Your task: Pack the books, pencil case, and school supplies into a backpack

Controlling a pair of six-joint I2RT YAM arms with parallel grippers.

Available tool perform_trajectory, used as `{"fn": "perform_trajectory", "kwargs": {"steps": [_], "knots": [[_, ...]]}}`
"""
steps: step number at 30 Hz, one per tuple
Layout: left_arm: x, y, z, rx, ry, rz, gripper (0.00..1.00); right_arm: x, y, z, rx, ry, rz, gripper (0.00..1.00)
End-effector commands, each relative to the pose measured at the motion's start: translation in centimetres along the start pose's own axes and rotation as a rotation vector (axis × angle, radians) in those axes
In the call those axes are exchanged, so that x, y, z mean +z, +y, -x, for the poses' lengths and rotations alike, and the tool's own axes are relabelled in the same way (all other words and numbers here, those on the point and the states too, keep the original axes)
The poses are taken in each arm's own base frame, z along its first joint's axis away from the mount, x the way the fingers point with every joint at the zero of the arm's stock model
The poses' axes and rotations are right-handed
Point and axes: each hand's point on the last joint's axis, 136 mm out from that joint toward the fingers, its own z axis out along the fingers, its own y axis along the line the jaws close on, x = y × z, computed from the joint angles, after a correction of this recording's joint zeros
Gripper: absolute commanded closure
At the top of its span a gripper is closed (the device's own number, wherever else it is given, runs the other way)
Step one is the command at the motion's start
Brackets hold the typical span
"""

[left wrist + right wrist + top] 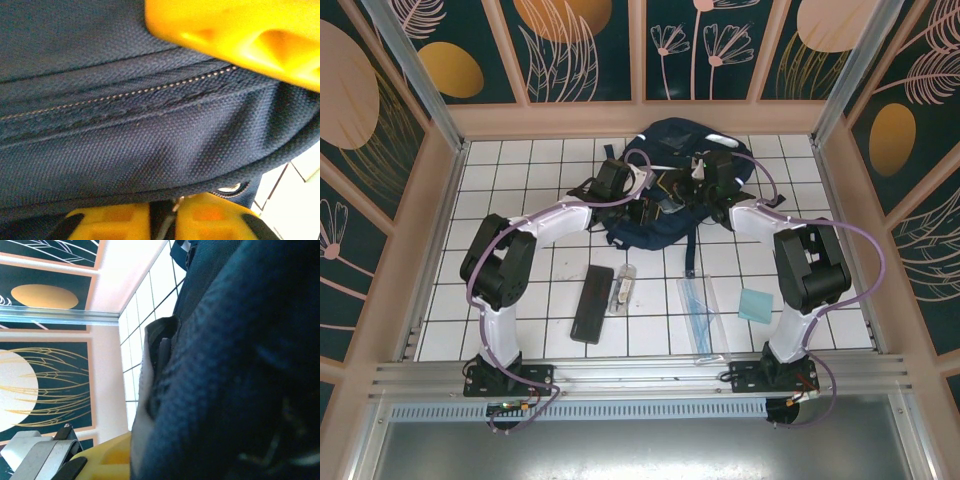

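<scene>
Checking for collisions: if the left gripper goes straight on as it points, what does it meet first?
The backpack; its navy fabric and zipper lie straight ahead of the left gripper, apparently very close.

Both arms (550, 225) outstretched, left fingers (235, 30) apart.

The navy backpack (665, 138) lay at the upper centre of the white-tiled desk (520, 170), one strap trailing toward the bottom of the frame. The left pincer (642, 207) met its left side and the right pincer (703, 182) its right, their jaws lost against the dark fabric. Lower down, from left to right, lay the black pencil case (592, 303), the clear tube (623, 288), the bluish ruler set (697, 310) and the teal pad (756, 305).
</scene>
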Motion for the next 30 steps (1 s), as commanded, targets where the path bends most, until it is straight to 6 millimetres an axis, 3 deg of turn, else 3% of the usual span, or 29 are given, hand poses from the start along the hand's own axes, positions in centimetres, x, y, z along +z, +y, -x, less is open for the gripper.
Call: {"fn": "perform_trajectory", "kwargs": {"steps": [1,8,12,13,18,23,24,27,30], "knots": [[-1.7,1.7,1.0,0.020,-0.023,0.098,0.80,-1.9,7.2,0.8,-0.157,-0.026,0.164,1.00],[-2.4,1.2,2.2,0.015,-0.059,0.068,0.89,-1.5,7.1,0.4,-0.157,-0.011,0.168,1.00],[-2.8,0.6,2.9,0.002,-0.065,0.025,0.68,-1.4,7.0,0.3,-0.166,-0.006,0.159,1.00],[-3.0,0.6,3.0,-0.001,-0.069,0.021,0.67,-1.4,7.0,0.4,-0.167,-0.008,0.158,1.00],[-3.5,0.7,3.3,-0.014,-0.080,0.003,0.84,-1.2,6.9,0.2,-0.169,-0.002,0.156,1.00],[-3.7,0.7,3.5,-0.010,-0.085,0.003,0.92,-1.1,7.0,0.1,-0.175,0.006,0.158,1.00],[-3.8,0.7,3.5,-0.011,-0.081,0.004,0.90,-1.0,6.8,0.1,-0.175,0.007,0.153,1.00],[-4.2,0.8,3.5,-0.009,-0.059,0.021,0.70,-1.0,6.7,0.1,-0.179,0.006,0.147,1.00],[-4.6,1.2,3.0,-0.007,-0.038,0.040,0.56,-1.0,6.7,0.1,-0.184,0.005,0.144,1.00]]}}
